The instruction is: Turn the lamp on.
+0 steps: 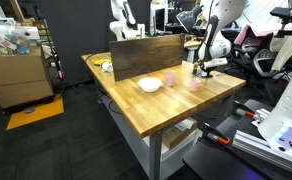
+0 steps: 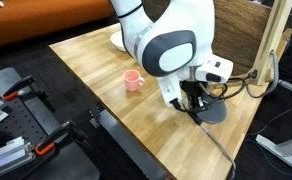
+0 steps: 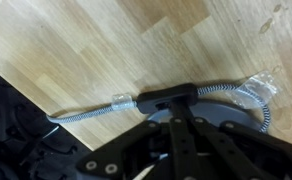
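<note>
The lamp shows in an exterior view as a slim tan wooden arm [image 2: 277, 40] rising at the table's right edge above a small dark round base [image 2: 218, 113]. Its braided cable [image 3: 86, 112] runs across the wood and carries a black inline switch [image 3: 166, 98], which lies at the edge of the base [image 3: 231, 118]. My gripper [image 3: 176, 108] points down with its fingers together, and their tip is on or just above the switch. It also shows in both exterior views [image 2: 191, 100] [image 1: 200, 69], low over the table.
A pink cup [image 2: 133, 80] stands on the wooden table [image 2: 96, 70] near the arm. A white bowl [image 1: 150, 85], two pink cups [image 1: 170, 79] and an upright dark board [image 1: 146, 57] are also there. The table edge [image 3: 26, 95] is close by.
</note>
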